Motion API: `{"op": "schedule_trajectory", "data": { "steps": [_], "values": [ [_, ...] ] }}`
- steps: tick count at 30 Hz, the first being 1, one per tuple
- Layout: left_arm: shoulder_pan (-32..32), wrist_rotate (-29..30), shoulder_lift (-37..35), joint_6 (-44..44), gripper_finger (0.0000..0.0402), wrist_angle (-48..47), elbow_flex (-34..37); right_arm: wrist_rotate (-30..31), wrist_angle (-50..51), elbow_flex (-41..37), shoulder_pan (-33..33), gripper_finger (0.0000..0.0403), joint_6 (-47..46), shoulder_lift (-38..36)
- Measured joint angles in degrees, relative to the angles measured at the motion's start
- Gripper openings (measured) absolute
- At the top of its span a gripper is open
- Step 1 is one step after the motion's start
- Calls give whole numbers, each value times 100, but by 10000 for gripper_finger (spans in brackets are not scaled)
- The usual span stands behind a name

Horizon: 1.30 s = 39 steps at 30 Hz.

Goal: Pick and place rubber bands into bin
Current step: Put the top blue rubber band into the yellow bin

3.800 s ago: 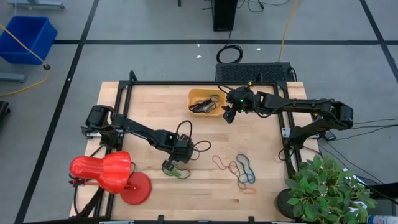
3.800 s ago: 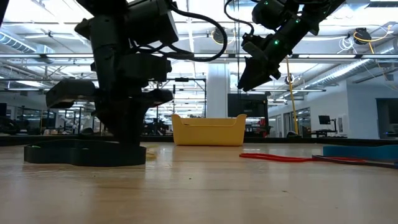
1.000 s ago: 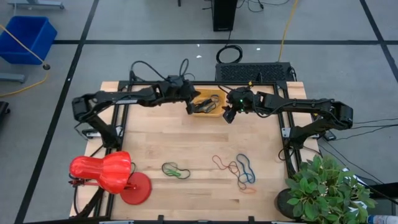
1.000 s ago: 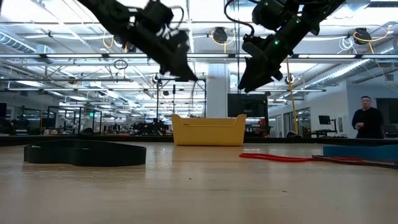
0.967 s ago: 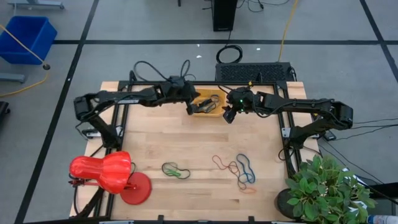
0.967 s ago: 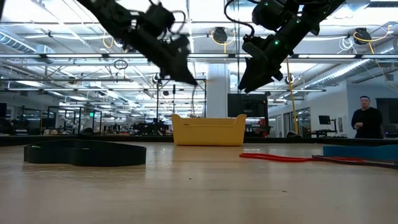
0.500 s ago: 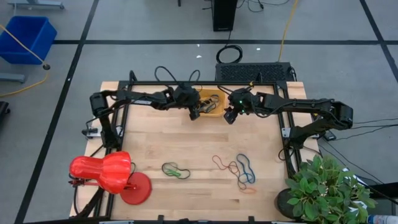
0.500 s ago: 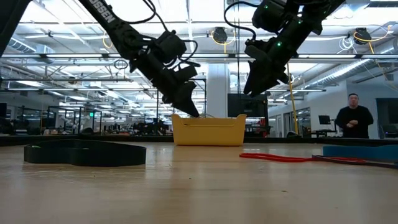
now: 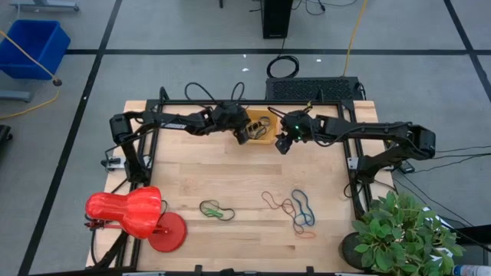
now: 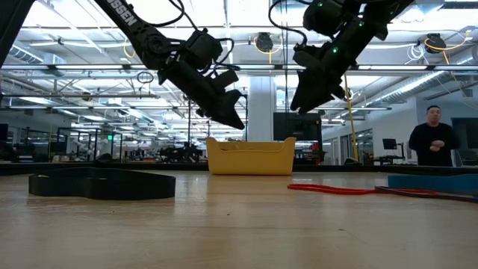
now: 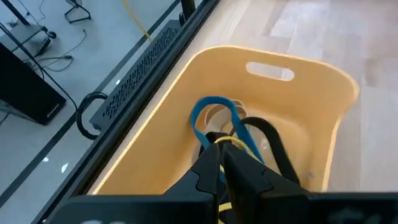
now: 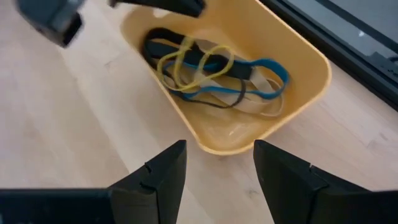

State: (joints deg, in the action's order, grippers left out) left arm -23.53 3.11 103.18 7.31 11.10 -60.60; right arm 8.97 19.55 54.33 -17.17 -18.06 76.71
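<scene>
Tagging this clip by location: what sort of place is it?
Probably a large open robotics lab or workshop: exposed ceiling trusses, floor marked with tape lines, and a person standing beyond the wooden table.

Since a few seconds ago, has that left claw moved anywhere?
Yes. The left gripper went from the green rubber bands at the table's near side across to the yellow bin at the far edge, where it hangs above the bin.

The orange-yellow bin (image 12: pixel 298 93) holds tangled blue, yellow and black rubber bands (image 12: pixel 211 71); other loops (image 9: pixel 295 208) lie on the desk (image 9: pixel 230 176).
</scene>
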Motion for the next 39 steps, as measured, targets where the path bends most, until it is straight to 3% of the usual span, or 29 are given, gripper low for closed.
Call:
{"op": "schedule_trajectory", "data": {
  "steps": [7, 13, 17, 24, 30, 39],
  "values": [
    [79, -4, 0, -6, 31, 199, -2, -7, 336, 2, 733, 180, 16, -611],
    [85, -11, 0, 2, 31, 275, -2, -2, 484, 4, 1896, 180, 532, -1221],
    [87, -13, 0, -4, 31, 270, -2, 11, 722, 4, 2530, 180, 207, -1345],
    [90, -17, 0, -11, 31, 268, -2, 419, 1715, 4, 3341, 180, -1017, -960],
    [90, -17, 0, -9, 31, 268, -2, 450, 2458, 4, 3649, 181, -2192, -368],
    [90, -17, 0, -9, 31, 268, -2, 150, 2754, 2, 3664, 180, -2641, 619]
  ]
}}
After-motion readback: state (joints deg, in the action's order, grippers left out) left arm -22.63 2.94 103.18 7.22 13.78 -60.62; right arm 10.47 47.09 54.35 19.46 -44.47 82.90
